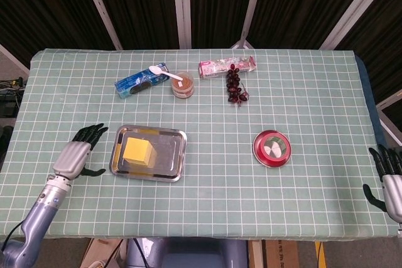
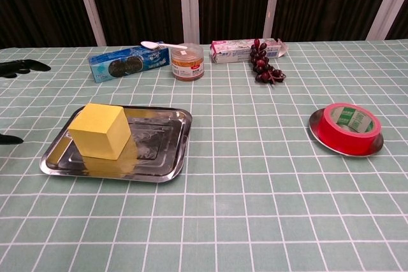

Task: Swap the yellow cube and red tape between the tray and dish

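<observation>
With the yellow cube (image 1: 138, 151) sitting in the tray (image 1: 174, 159) and the red tape (image 1: 272, 147) in the dish (image 1: 258, 151), both untouched, the empty, spread left hand (image 1: 75, 157) risked nudging the light tray aside.

Worktop (image 1: 301, 92) has a green grid cloth. Dark slatted wall (image 1: 138, 4) with pale battens behind. Even light.

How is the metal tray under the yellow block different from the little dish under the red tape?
The tray is rectangular, the dish round. The tray is wider, with bare floor beside the yellow cube; the red tape nearly covers the dish. Both are shiny metal, each holding one thing.
</observation>
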You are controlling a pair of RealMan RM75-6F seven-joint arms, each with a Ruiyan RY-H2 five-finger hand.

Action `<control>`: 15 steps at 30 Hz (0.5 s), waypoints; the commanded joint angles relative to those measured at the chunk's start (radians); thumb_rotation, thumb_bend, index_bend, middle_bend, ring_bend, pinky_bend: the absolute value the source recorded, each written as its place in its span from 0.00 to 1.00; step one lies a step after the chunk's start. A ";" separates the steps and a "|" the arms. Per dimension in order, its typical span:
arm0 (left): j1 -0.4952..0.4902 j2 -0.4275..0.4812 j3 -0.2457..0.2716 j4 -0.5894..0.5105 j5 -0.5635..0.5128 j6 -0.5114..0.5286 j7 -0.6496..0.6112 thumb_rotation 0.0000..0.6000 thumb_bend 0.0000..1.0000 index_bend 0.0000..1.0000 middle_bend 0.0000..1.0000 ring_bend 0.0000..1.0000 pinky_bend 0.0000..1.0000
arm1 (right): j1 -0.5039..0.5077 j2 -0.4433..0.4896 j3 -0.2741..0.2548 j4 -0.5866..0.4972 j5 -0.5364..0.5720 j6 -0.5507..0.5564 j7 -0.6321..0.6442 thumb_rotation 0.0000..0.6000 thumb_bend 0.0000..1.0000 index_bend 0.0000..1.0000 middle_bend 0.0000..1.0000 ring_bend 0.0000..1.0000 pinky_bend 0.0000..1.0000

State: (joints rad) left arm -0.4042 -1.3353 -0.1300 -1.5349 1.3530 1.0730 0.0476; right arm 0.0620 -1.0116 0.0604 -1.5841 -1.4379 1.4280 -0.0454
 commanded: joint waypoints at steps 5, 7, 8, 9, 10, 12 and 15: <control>-0.070 -0.081 -0.031 0.088 -0.072 -0.085 0.009 1.00 0.03 0.00 0.00 0.00 0.00 | -0.006 -0.006 -0.004 0.019 -0.001 0.004 0.021 0.96 0.40 0.00 0.00 0.00 0.00; -0.090 -0.105 -0.035 0.109 -0.080 -0.105 0.010 1.00 0.03 0.00 0.00 0.00 0.00 | -0.009 -0.006 -0.005 0.026 0.000 0.005 0.028 0.95 0.40 0.00 0.00 0.00 0.00; -0.100 -0.117 -0.038 0.119 -0.083 -0.114 0.011 1.00 0.03 0.00 0.00 0.00 0.00 | -0.011 -0.006 -0.006 0.030 0.000 0.005 0.032 0.96 0.40 0.00 0.00 0.00 0.00; -0.112 -0.129 -0.040 0.128 -0.087 -0.126 0.013 1.00 0.03 0.00 0.00 0.00 0.00 | -0.013 -0.006 -0.006 0.033 0.002 0.006 0.035 0.95 0.40 0.00 0.00 0.00 0.00; -0.119 -0.136 -0.042 0.134 -0.090 -0.133 0.013 1.00 0.03 0.00 0.00 0.00 0.00 | -0.014 -0.006 -0.006 0.035 0.002 0.007 0.038 0.95 0.40 0.00 0.00 0.00 0.00; -0.141 -0.159 -0.047 0.150 -0.097 -0.152 0.018 1.00 0.03 0.00 0.00 0.00 0.00 | -0.017 -0.006 -0.007 0.041 0.005 0.009 0.045 0.96 0.40 0.00 0.00 0.00 0.00; -0.168 -0.187 -0.053 0.166 -0.106 -0.173 0.026 1.00 0.03 0.00 0.02 0.00 0.00 | -0.023 -0.005 -0.008 0.048 0.009 0.011 0.052 0.96 0.40 0.00 0.00 0.00 0.00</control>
State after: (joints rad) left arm -0.5623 -1.5129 -0.1788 -1.3768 1.2523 0.9088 0.0688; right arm 0.0403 -1.0170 0.0529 -1.5373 -1.4302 1.4383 0.0062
